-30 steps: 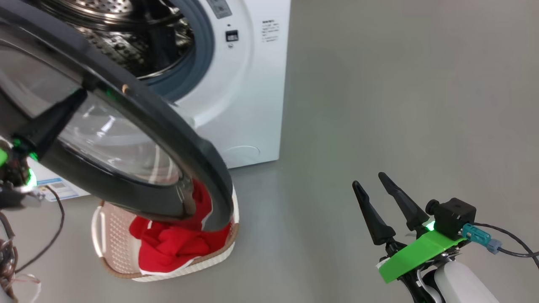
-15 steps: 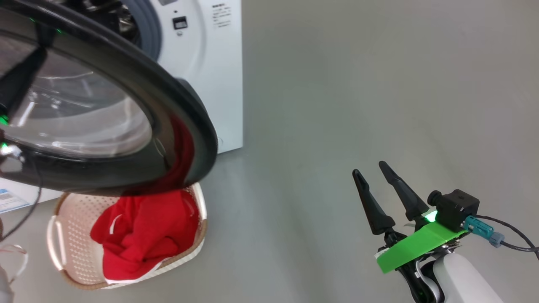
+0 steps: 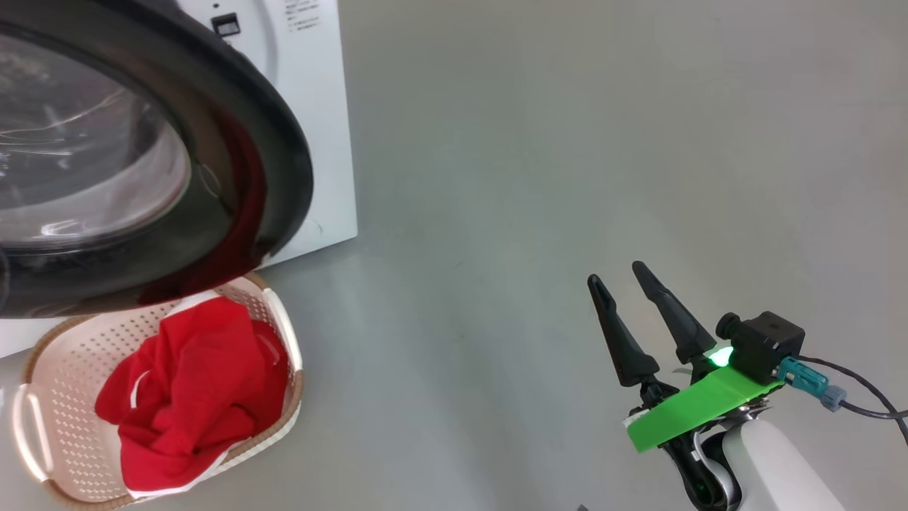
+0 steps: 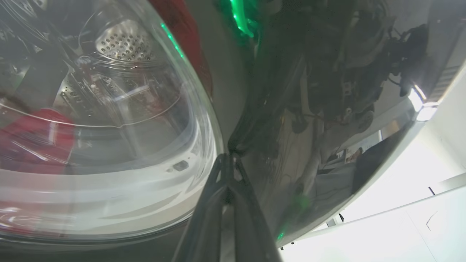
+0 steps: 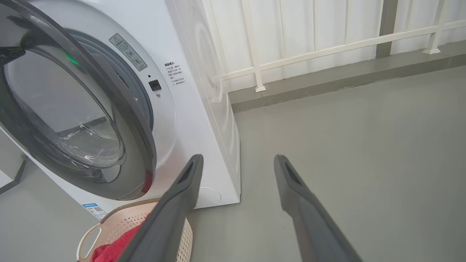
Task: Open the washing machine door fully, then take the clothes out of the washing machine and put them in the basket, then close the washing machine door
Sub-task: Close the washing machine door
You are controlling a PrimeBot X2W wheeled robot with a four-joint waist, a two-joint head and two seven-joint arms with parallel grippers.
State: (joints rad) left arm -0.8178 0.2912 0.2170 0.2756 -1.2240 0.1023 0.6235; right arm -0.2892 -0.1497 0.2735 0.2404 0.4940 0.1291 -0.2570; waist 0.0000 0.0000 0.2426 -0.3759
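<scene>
**Spotter one:** Your left gripper (image 4: 228, 162), fingers pressed together with nothing between them, rests its tips against the glossy black face of the washing machine door (image 4: 309, 109). It sits just beside the door's bulging glass window (image 4: 109, 153). Through that glass the perforated steel drum (image 4: 123, 43) shows, along with a smear of red.

**Spotter two:** Seen from your head camera, the door stands ajar, swung out from the washing machine (image 3: 312, 99). The basket (image 3: 64, 369) sits on the grey floor (image 3: 532, 177) directly in front of the washing machine, partly under the door's lower edge. The clothes (image 3: 184, 383), a red bundle with white trim, lie heaped inside the basket, and their colour is mirrored in the door's dark rim.

**Spotter one:** Your right gripper (image 3: 616, 275) hangs well off to the right of the washing machine. Its two dark fingers are spread wide and hold nothing, with bare floor beneath them. A strip of green tape (image 3: 695, 411) crosses the wrist behind the fingers.

**Spotter two:** Your right wrist camera looks back at the washing machine between those parted fingers. The grey rubber ring (image 5: 140, 94) shows in the gap behind the door. A small blue label (image 5: 91, 208) and a round flap (image 5: 209, 194) sit low on the white front. A white railing (image 5: 327, 47) runs along beyond the washing machine's side.
</scene>
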